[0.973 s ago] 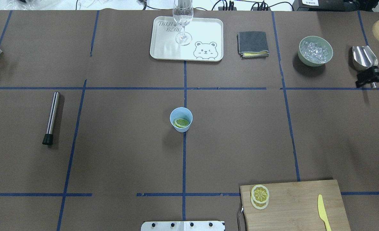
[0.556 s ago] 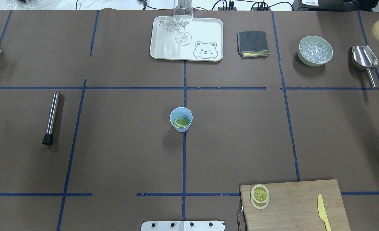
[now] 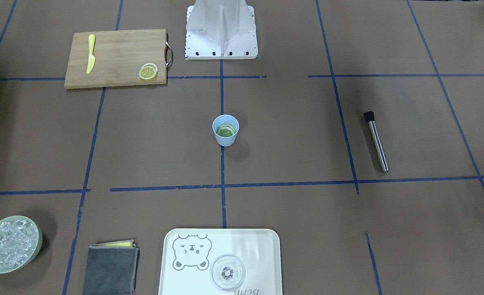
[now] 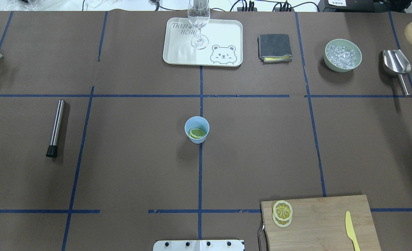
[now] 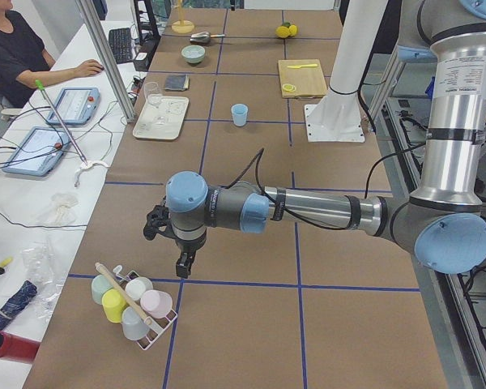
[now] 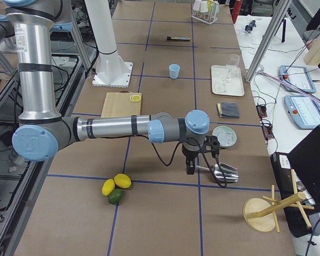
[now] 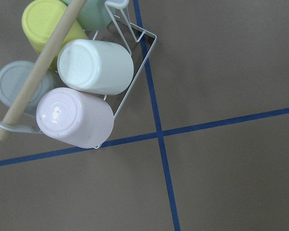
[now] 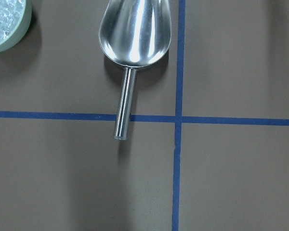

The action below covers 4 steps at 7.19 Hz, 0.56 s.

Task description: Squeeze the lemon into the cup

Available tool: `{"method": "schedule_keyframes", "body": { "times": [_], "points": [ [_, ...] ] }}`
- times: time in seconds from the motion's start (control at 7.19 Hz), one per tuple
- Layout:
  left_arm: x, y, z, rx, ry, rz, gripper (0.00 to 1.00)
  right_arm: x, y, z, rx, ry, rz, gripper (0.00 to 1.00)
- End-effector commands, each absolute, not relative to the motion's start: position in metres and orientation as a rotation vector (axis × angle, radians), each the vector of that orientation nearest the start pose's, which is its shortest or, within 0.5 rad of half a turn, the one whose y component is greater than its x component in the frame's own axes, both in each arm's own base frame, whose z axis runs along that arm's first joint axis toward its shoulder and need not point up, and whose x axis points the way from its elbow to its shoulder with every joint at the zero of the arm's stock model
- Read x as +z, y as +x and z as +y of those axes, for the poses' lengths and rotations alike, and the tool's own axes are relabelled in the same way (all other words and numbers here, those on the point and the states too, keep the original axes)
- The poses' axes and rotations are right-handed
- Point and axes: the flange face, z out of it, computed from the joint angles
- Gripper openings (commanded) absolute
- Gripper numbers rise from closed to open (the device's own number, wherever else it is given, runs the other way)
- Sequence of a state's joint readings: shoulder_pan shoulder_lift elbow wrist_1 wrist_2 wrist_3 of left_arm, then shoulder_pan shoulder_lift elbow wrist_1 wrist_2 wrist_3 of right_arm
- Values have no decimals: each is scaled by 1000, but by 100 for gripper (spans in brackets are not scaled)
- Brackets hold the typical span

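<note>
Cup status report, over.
Left tool above mug rack, right tool above scoop; grip state, open or closed, cannot tell. Lime slice inside cup. Nothing blocks the cup.

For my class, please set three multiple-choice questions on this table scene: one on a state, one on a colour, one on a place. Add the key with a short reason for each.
1. How does the glass on the tray stand?
A upright; B on its side; C upside down.
2. What colour is the knife on the cutting board?
A red; B yellow; C black.
3. Where is the cup with the lime slice in it?
A on the tray; B on the cutting board; C on the table, near its middle.

Key:
1 A, its foot rests on the tray and its bowl is on top.
2 B, the overhead view shows it yellow.
3 C, it stands alone on a blue tape line, apart from both.
</note>
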<state>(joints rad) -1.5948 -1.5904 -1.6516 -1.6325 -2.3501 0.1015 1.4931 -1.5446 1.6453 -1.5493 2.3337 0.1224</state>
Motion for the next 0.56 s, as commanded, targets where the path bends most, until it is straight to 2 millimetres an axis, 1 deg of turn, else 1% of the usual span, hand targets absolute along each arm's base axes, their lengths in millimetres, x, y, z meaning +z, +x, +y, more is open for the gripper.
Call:
{"method": "schedule_keyframes", "body": {
  "times": [0.0,0.14,0.28,0.42],
  "points": [
    [606,-75,-502,149,229,763,100,608,18,-513,-13,34,-776,100],
    [602,-75,-503,149,228,763,100,611,13,-513,-18,26,-775,100],
    [603,-72,-505,155,224,762,100,612,11,-513,-21,23,-774,100],
    [603,-55,-505,184,203,767,100,611,9,-513,-22,20,-786,100]
  ]
}}
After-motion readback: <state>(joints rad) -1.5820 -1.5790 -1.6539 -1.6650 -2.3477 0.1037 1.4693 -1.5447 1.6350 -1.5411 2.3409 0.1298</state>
